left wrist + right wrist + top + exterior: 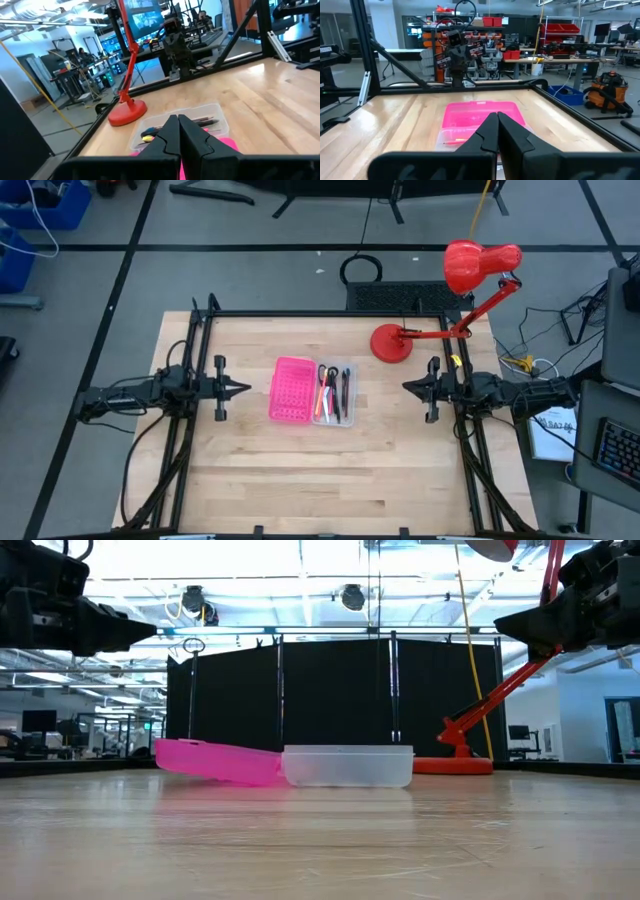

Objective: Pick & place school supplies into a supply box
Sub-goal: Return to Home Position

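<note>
The clear supply box (334,393) rests flat on the table's middle, joined to its pink perforated half (291,389). Inside lie the school supplies (330,390): black-handled scissors, a pink pen and dark pens. The low view shows the clear tray (348,766) and the pink half (215,760) tilted beside it. My left gripper (245,389) is shut, raised above the table left of the box. My right gripper (406,387) is shut, raised to the box's right. The left wrist view shows the box (175,127) past the shut fingers (178,131); the right wrist view shows the pink half (482,116).
A red desk lamp (455,300) stands with its base (390,343) at the table's far right, close to the right arm. A black frame rail (320,313) runs along the far edge. Bare wood (320,470) lies near the front edge.
</note>
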Tool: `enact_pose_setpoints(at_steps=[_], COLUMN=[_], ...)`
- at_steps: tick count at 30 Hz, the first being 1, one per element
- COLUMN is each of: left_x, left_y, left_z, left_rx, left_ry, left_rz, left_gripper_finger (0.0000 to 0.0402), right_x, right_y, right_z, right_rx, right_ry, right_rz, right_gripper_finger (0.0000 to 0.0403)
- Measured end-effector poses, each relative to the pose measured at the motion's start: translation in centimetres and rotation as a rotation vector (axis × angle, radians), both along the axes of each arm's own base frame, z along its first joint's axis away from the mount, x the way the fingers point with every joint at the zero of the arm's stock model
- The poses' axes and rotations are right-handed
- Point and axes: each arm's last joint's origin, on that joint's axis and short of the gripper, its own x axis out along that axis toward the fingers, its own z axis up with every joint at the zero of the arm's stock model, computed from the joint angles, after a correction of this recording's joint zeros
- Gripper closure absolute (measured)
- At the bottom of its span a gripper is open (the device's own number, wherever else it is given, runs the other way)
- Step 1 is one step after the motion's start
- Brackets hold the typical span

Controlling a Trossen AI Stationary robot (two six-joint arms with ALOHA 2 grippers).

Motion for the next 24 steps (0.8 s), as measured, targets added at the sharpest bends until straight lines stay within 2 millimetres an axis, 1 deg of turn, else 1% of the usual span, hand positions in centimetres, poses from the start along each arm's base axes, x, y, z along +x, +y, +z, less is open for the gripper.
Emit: enact_pose_setpoints(at_steps=[5,13,19,24], left_x=[0.00,0.00,0.00,0.00], left_y=[0.00,0.00,0.00,0.00], left_z=[0.00,0.00,0.00,-0.01], left_rx=[-0.035,-0.168,-0.162,-0.164], left_ry=[-0.001,-0.005,-0.005,-0.004], left_rz=[0.000,-0.003,-0.003,-0.003], left_gripper_finger=[0.0385,0.0360,0.0358,0.0358], right_x=[0.00,0.00,0.00,0.00], right_y=[0.00,0.01,0.01,0.01], right_z=[0.00,0.00,0.06,0.06], right_rx=[-0.001,0.025,0.071,0.074], right_ry=[0.000,-0.003,-0.017,-0.017], right_rz=[0.001,0.006,0.008,0.009], right_gripper_finger=[0.0403,0.0403,0.0403,0.0403])
